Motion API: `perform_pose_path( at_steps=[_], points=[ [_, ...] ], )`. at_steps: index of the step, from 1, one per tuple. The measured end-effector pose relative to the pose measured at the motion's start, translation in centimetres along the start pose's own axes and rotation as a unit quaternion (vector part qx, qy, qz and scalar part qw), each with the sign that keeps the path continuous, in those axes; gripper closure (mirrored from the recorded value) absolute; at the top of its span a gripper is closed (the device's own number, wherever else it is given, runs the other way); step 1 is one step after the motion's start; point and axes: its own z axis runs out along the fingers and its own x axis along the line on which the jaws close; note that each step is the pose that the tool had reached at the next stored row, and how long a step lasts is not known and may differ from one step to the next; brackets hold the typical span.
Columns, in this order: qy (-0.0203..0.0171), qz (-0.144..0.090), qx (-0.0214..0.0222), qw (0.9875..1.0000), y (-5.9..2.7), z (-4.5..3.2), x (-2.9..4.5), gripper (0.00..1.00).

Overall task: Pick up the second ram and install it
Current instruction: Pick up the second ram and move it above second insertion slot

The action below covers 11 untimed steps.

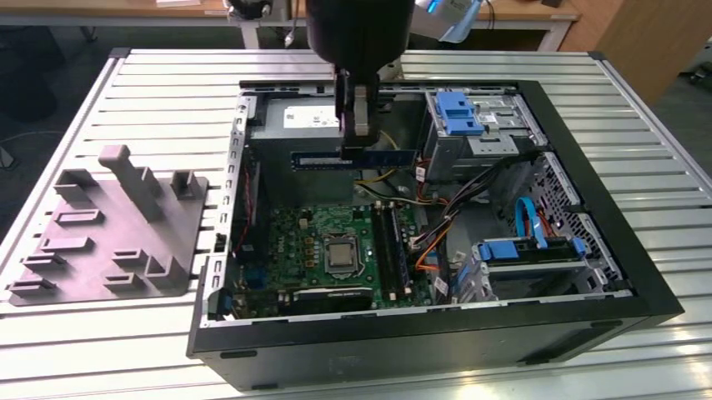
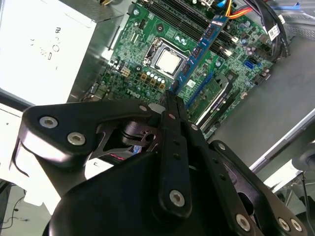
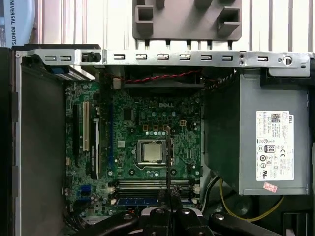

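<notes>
Pincer: we saw the pincer (image 1: 356, 152) drawn narrow on the ram stick (image 1: 392, 157), pinching it near its middle so that both ends stuck out to either side.
Where the stick was: it hung in the air above the open computer case (image 1: 423, 354), apart from the motherboard (image 1: 323, 237) and not yet in any socket.
Why held so: the stick was level along its length with its flat face upright. In the second wrist view it (image 2: 203, 45) ran straight out past the fingertips. We judged that this grip left the lower edge free to meet the sockets (image 3: 152, 184).
Case contents: the motherboard lay flat on the bottom with its processor (image 3: 151, 151). The power supply (image 3: 256, 132) sat against one wall. The drive bays (image 1: 476, 125) and a bundle of cables (image 1: 436, 242) were toward the exterior view's right.
Sockets: a blue strip (image 3: 140, 201) lay along one of them. We took it for a stick already seated, though we could not be sure.
Beside the case: a grey holder (image 1: 112, 233) rested on the slatted table (image 1: 167, 92), at the exterior view's left, well apart from the pincer.
</notes>
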Motion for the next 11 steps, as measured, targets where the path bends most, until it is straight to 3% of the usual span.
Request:
perform_pose_path(
  at_steps=[11],
  points=[
    [0.0000, 0.000, 0.0000, 1.0000, -0.01, 2.00, 0.13, 0.89]
  ],
)
